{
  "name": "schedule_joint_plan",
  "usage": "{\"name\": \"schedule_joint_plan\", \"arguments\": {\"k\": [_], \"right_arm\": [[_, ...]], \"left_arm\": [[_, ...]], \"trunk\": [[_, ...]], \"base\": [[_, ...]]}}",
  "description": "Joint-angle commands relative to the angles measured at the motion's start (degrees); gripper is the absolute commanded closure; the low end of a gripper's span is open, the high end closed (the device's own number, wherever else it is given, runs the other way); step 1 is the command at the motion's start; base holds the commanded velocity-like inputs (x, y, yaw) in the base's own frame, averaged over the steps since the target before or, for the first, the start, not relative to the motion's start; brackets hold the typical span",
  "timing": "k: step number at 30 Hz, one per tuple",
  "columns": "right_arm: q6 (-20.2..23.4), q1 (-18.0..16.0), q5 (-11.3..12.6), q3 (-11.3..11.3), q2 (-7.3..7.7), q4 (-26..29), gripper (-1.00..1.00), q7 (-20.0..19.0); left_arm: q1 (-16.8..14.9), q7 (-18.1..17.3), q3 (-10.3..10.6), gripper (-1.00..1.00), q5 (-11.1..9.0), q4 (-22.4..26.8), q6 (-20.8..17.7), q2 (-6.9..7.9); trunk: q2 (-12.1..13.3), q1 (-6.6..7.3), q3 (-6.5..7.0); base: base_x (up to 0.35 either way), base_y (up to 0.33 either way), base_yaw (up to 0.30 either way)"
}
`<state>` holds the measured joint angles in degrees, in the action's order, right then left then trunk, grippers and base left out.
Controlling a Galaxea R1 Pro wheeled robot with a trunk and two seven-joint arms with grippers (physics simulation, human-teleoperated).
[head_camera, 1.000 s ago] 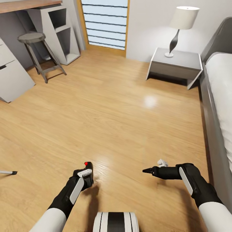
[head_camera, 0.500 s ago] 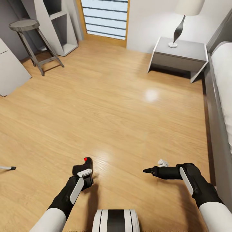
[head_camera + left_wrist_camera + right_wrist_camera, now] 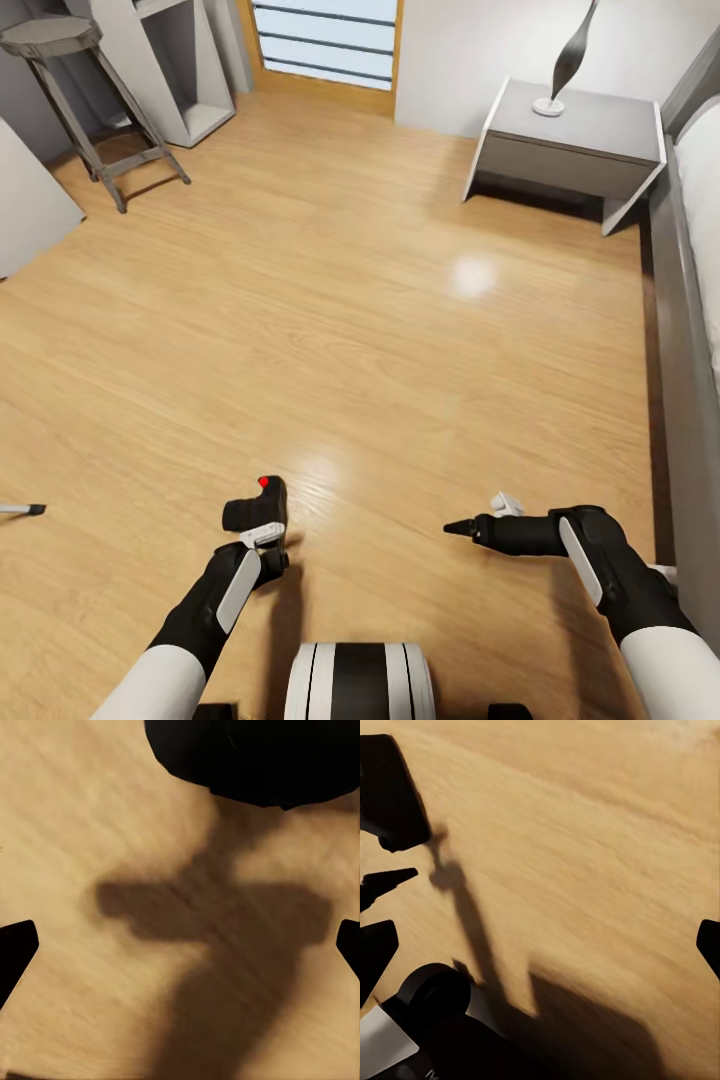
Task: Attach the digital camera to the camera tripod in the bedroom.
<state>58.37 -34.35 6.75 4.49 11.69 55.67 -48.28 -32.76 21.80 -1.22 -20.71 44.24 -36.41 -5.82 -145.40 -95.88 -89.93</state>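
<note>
The floor [image 3: 350, 300] spans the middle of the frame. A stool [image 3: 70, 95] stands at upper left with a shelf unit [image 3: 175, 70] just behind it. A nightstand [image 3: 575, 140] sits at upper right, a lamp base [image 3: 550, 103] on it, and the bed [image 3: 690, 300] runs down the right edge. A tripod foot [image 3: 25, 509] pokes in at lower left. The camera [image 3: 258, 505] sits on the floor just ahead of the left claw [image 3: 262, 535] at lower centre-left, well apart from the right claw [image 3: 480, 518] at lower right.
</note>
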Motion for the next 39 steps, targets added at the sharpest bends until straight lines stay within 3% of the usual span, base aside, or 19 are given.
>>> {"name": "schedule_joint_plan", "arguments": {"k": [1,6,10,16,26,33,38,39], "right_arm": [[0.4,0.0,0.5,0.0,0.02,0.0,-1.00,-0.3],[0.4,0.0,0.1,0.1,0.11,0.0,-1.00,-3.0],[0.4,0.0,-0.2,0.2,0.16,-0.1,-1.00,-4.7],[0.3,0.0,-0.3,0.1,0.12,-0.2,-1.00,-5.4],[0.3,0.0,-0.4,0.1,0.09,-0.3,-1.00,-5.5],[0.3,0.0,-0.4,0.2,0.09,-0.3,-1.00,-5.5],[0.3,0.0,-0.4,0.1,0.09,-0.3,-1.00,-5.4],[0.3,0.0,-0.4,0.1,0.09,-0.3,-1.00,-5.4]], "left_arm": [[0.0,0.4,-0.1,-1.00,-0.4,0.2,-0.2,-0.05],[0.0,0.5,1.4,-1.00,1.2,0.8,-0.2,-0.06],[0.0,0.5,4.8,-1.00,2.5,1.1,-0.1,-0.04],[0.0,0.4,7.7,-1.00,3.1,1.1,0.5,0.10],[0.0,0.0,8.5,-1.00,3.3,-1.4,10.5,0.31],[0.0,-0.1,8.7,-1.00,3.8,-3.9,14.0,0.36],[0.0,-0.2,8.8,-1.00,6.3,-4.6,16.5,0.37],[0.0,-0.2,8.8,-1.00,7.8,-4.8,17.8,0.37]], "trunk": [[0.0,0.01,-0.04],[0.0,0.01,-0.04],[0.0,0.01,-0.04],[0.0,0.01,-0.04],[0.0,0.01,-0.04],[0.0,0.01,-0.04],[0.0,0.01,-0.04],[0.0,0.01,-0.04]], "base": [[0.000,0.000,0.000],[0.000,0.000,0.000],[0.000,0.000,0.000],[0.000,0.000,0.000],[0.000,0.000,0.000],[0.000,0.000,0.000],[0.000,0.000,0.000],[0.000,0.000,0.000]]}}
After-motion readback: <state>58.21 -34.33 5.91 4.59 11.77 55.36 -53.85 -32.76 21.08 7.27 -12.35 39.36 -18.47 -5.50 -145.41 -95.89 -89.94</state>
